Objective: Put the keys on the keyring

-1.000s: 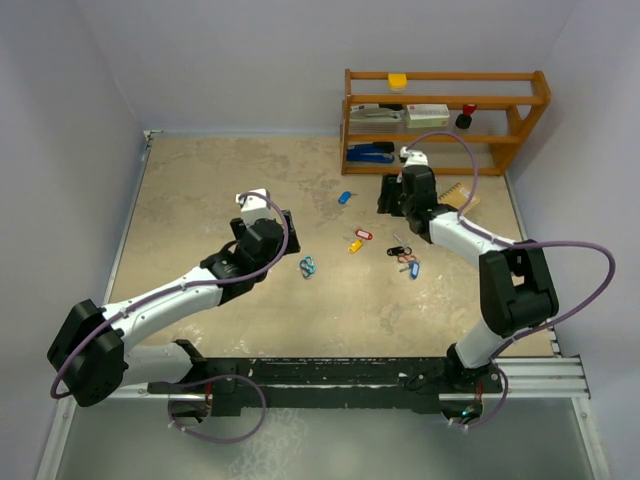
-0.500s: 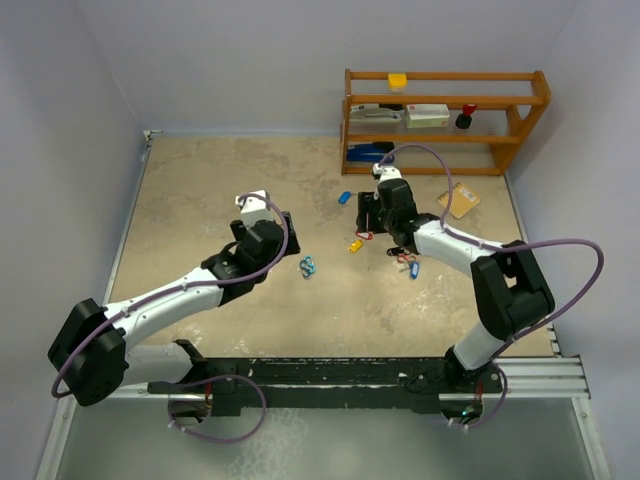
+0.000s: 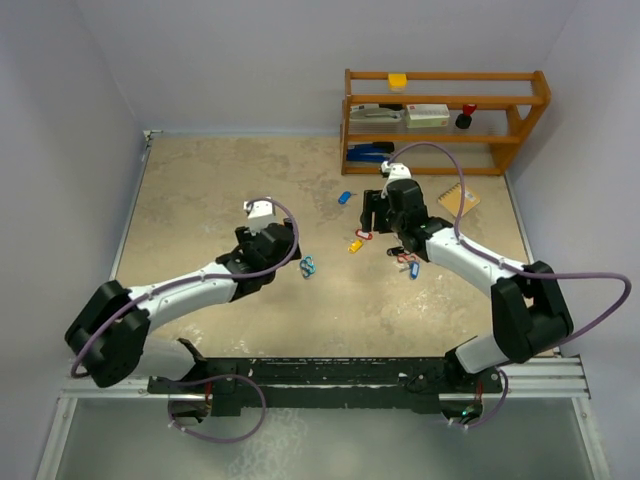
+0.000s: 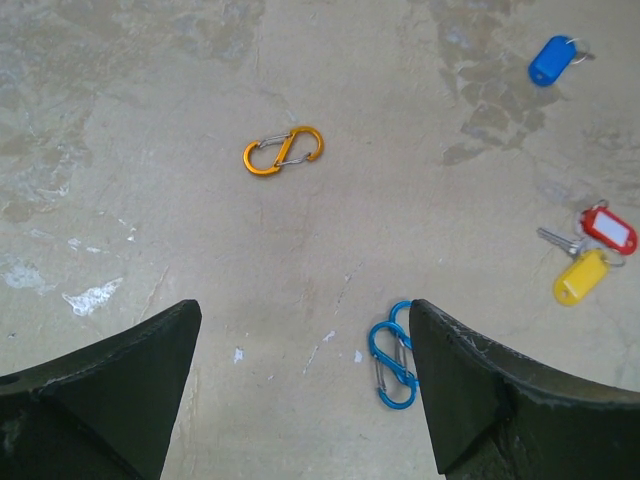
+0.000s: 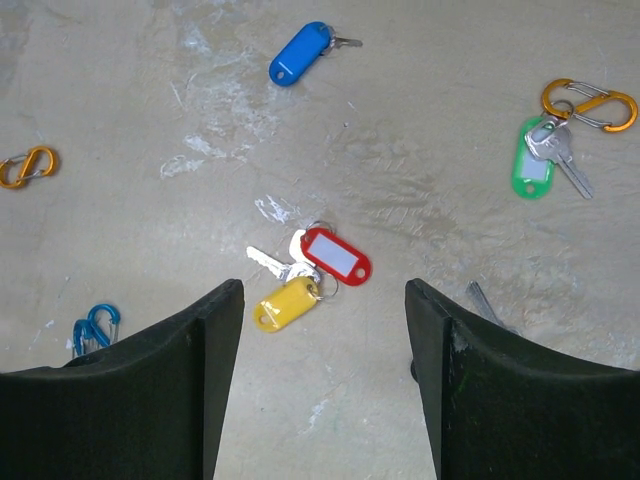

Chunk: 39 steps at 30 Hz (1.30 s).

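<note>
A red-tagged key (image 5: 336,255) and a yellow-tagged key (image 5: 285,304) lie together on the table, just ahead of my open right gripper (image 5: 322,335). Its jaws are empty. Farther off lie a blue-tagged key (image 5: 300,53) and a green-tagged key (image 5: 535,165) touching an orange figure-eight clip (image 5: 590,103). My left gripper (image 4: 300,325) is open and empty over the table, with two blue figure-eight keyring clips (image 4: 392,355) beside its right finger. Another orange clip (image 4: 283,151) lies ahead of it. From above, the right gripper (image 3: 370,222) hovers by the red and yellow keys (image 3: 358,241).
A wooden shelf (image 3: 445,120) with a stapler and boxes stands at the back right. A brown notepad (image 3: 461,199) lies in front of it. More tagged keys (image 3: 406,262) are bunched under the right forearm. Walls close in the table on the left and right.
My right arm has shifted slightly left towards the red and yellow keys, its jaws widening a little. The left gripper has moved slightly lower over the table.
</note>
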Tool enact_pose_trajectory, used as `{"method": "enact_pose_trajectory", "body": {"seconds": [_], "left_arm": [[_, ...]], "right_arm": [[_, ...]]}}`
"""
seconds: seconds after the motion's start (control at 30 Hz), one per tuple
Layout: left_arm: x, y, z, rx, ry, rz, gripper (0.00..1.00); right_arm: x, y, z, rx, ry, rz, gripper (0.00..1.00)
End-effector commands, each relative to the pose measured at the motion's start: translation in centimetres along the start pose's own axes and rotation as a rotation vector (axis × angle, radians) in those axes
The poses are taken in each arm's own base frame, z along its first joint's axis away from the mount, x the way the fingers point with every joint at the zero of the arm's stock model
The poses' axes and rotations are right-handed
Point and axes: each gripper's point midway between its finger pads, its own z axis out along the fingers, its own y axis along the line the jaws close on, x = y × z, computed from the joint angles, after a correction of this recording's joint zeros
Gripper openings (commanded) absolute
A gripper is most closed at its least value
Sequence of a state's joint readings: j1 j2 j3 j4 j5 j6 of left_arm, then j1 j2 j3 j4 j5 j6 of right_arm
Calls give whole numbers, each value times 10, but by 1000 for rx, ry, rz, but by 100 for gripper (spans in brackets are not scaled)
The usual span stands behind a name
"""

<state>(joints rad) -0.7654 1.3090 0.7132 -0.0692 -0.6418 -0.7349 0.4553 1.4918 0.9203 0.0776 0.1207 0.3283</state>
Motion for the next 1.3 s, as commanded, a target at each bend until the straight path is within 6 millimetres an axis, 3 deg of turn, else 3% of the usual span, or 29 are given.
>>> {"method": "enact_pose_trajectory", "body": {"seconds": [0.0, 0.13, 0.2, 0.33, 0.67, 0.83, 1.03, 1.27], "left_arm": [[-11, -11, 15, -24, -23, -8, 82], [-2, -17, 23, -25, 30, 38, 81], [5, -23, 26, -9, 59, 36, 81], [18, -34, 29, 39, 98, 2, 81], [52, -71, 23, 118, 151, 7, 81], [68, -74, 22, 121, 176, 18, 81], [73, -73, 18, 121, 182, 20, 81], [82, -59, 17, 81, 193, 43, 81]], "right_arm": [[-6, -1, -9, 4, -21, -12, 69], [-9, 1, -12, -9, -29, -13, 69], [1, -2, -13, -1, -12, -15, 69], [2, -3, -16, 0, -12, -14, 69], [8, -1, -18, -18, 2, -6, 69], [9, -1, -20, -18, 3, -4, 69], [9, -1, -19, -16, 1, -2, 69], [7, -2, -20, -9, -5, 3, 70]]}}
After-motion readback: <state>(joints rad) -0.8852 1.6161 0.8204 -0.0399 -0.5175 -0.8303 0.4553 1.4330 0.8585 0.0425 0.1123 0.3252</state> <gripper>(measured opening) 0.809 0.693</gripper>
